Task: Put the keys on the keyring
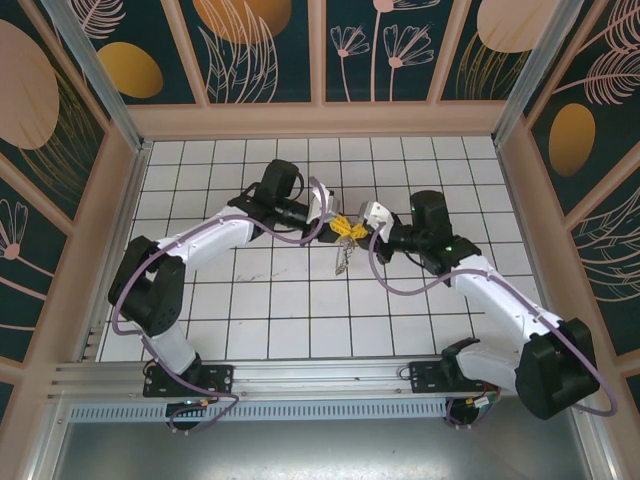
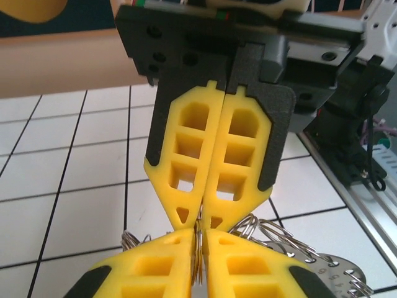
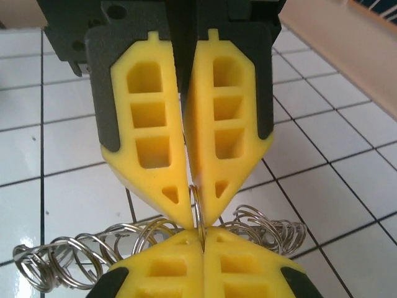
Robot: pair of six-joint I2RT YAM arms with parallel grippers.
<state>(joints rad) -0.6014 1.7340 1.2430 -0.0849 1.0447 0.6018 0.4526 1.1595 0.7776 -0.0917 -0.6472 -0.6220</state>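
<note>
keyring point(image 3: 196, 202) | edge-on between both tips | left gripper point(image 2: 198, 239) jaws opening around it | right gripper point(image 3: 201, 239) jaws clamped on it

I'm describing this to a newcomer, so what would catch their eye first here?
The yellow-fingered left tool and right tool meet tip to tip over the middle of the white tiled table. Only the right one is shut on one thin loop of the keyring, a chain of silver wire loops trailing beneath them.

White tiled floor point(image 1: 300, 310), dark teal floral wall panels point(image 1: 270, 50), beige frame point(image 1: 320, 120), aluminium rail in front point(image 1: 300, 372)
</note>
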